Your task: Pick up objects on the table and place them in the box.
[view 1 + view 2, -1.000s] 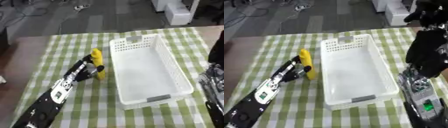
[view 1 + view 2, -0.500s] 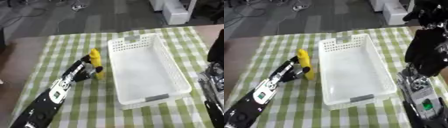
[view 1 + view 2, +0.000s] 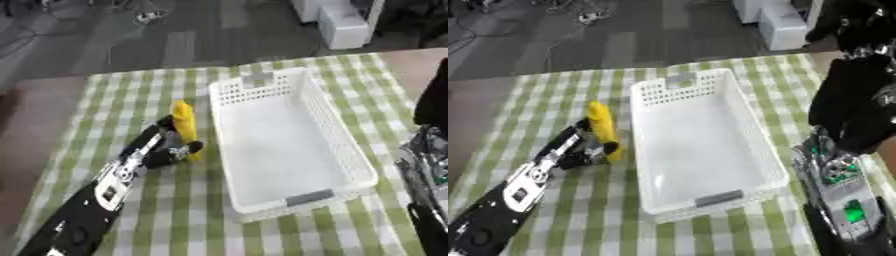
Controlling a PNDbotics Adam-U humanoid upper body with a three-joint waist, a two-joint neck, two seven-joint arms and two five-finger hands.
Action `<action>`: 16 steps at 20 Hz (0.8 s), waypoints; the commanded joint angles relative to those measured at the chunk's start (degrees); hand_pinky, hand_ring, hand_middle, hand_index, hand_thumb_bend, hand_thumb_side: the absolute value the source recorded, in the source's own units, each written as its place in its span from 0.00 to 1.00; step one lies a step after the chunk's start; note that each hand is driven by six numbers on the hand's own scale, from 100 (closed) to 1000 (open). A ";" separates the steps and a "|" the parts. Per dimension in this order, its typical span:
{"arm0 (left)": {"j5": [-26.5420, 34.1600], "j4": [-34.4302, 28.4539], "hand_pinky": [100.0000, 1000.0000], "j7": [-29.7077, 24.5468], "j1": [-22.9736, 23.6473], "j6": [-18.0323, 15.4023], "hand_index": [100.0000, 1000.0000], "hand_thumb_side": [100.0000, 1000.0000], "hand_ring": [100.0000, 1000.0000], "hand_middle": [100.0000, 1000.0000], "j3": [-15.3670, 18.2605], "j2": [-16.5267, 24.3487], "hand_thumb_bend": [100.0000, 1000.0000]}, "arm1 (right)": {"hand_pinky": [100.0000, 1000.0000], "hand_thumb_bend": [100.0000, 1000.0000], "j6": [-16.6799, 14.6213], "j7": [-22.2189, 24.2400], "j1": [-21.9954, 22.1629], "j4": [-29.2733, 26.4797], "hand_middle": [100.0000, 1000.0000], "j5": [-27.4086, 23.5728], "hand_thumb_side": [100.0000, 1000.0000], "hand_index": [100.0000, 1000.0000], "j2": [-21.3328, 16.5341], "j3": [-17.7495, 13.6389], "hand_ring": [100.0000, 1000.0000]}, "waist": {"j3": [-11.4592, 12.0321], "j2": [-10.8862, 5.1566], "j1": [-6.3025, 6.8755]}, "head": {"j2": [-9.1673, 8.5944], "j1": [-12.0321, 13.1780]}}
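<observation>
Compared with the frame one second ago, the layout is essentially unchanged: the yellow object sits in the same spot against the left hand, and the basket holds the same position on the cloth. The slight shift of the whole scene reads as head movement, not movement of the items. The left arm keeps its diagonal reach from the lower left corner.

Left of centre, the left hand (image 3: pixel 164 150) lies on the checked tablecloth (image 3: pixel 122 105), at the end of a black forearm with white panels. Its fingers are open against the lower part of the yellow object (image 3: pixel 184 124), with one dark fingertip at its lower end on the right. The yellow object is elongated and stands roughly upright in the frame, its upper end projecting above the hand. It rests on the cloth just beside the left wall of the white basket (image 3: pixel 346 135); it does not touch that wall.

At centre, the basket is rectangular with perforated walls and a grey handle tab at each short end. Its interior shows only a plain white floor.

At the right edge, the right hand (image 3: pixel 859 107) shows as a large dark mass in the right eye view; the state of its fingers cannot be told.
</observation>
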 commanded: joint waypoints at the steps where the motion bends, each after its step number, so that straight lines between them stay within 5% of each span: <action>1: -0.54 -0.50 0.99 0.83 -0.99 0.30 1.00 0.83 0.72 0.91 1.05 1.88 0.57 | 0.32 0.00 0.13 0.22 -0.98 -0.75 0.59 -0.33 0.91 0.70 -0.03 -0.08 0.57 | -0.10 -0.47 -0.22 | -1.00 0.63; 2: -0.50 -0.59 0.78 1.31 -1.07 0.46 1.00 0.74 0.52 0.80 1.18 1.96 0.45 | 0.32 0.00 0.15 0.24 -1.00 -0.75 0.59 -0.36 0.91 0.70 0.00 -0.09 0.57 | -0.09 -0.46 -0.21 | -1.01 0.66; 5: 0.35 -0.72 0.53 3.51 -1.23 1.36 1.00 0.61 0.33 0.65 1.47 1.94 0.28 | 0.32 0.00 0.22 0.28 -0.92 -0.75 0.59 -0.38 0.91 0.70 -0.01 -0.10 0.57 | 0.06 -0.53 -0.17 | -0.99 0.69; 7: 1.78 -0.75 0.28 5.36 -1.25 1.81 0.94 0.55 0.15 0.49 1.61 1.70 0.06 | 0.32 0.00 0.21 0.28 -0.83 -0.75 0.59 -0.36 0.91 0.70 -0.08 -0.13 0.57 | 0.22 -0.62 -0.17 | -1.07 0.74; 8: 2.52 -0.78 0.17 6.21 -1.26 1.85 0.86 0.56 0.07 0.43 1.52 1.63 0.00 | 0.32 0.00 0.21 0.28 -0.79 -0.75 0.59 -0.35 0.91 0.70 -0.11 -0.13 0.57 | 0.27 -0.65 -0.16 | -1.09 0.78; 9: 3.75 -0.93 0.17 7.65 -1.27 1.68 0.86 0.56 0.07 0.43 1.70 1.45 0.00 | 0.32 0.00 0.22 0.28 -0.70 -0.75 0.59 -0.32 0.91 0.70 -0.17 -0.13 0.57 | 0.39 -0.70 -0.17 | -1.15 0.85; 10: 4.88 -0.99 0.00 8.92 -1.27 1.43 0.76 0.67 0.00 0.32 1.65 1.36 0.00 | 0.32 0.00 0.23 0.29 -0.64 -0.75 0.59 -0.30 0.91 0.70 -0.21 -0.13 0.57 | 0.47 -0.75 -0.16 | -1.20 0.95; 12: 6.80 -1.09 0.00 10.88 -1.34 0.74 0.66 0.64 0.00 0.21 1.25 1.24 0.00 | 0.32 0.00 0.26 0.28 -0.49 -0.75 0.59 -0.25 0.91 0.70 -0.31 -0.13 0.57 | 0.62 -0.85 -0.14 | -1.32 1.21; 13: 7.49 -1.22 0.00 11.50 -1.39 0.26 0.68 0.65 0.00 0.24 1.03 1.23 0.00 | 0.32 0.00 0.26 0.28 -0.44 -0.75 0.59 -0.23 0.91 0.70 -0.34 -0.13 0.57 | 0.67 -0.88 -0.13 | -1.40 1.35; 14: 8.00 -1.31 0.00 11.94 -1.42 -0.19 0.54 0.62 0.00 0.09 0.84 1.26 0.00 | 0.32 0.00 0.26 0.27 -0.41 -0.75 0.59 -0.22 0.91 0.70 -0.36 -0.12 0.57 | 0.70 -0.91 -0.13 | -1.47 1.49; 16: 8.71 -1.64 0.00 12.75 -1.49 -1.26 0.45 0.60 0.00 0.03 0.55 1.33 0.00 | 0.32 0.00 0.25 0.25 -0.35 -0.75 0.59 -0.19 0.91 0.70 -0.40 -0.13 0.57 | 0.79 -0.96 -0.12 | -1.61 1.76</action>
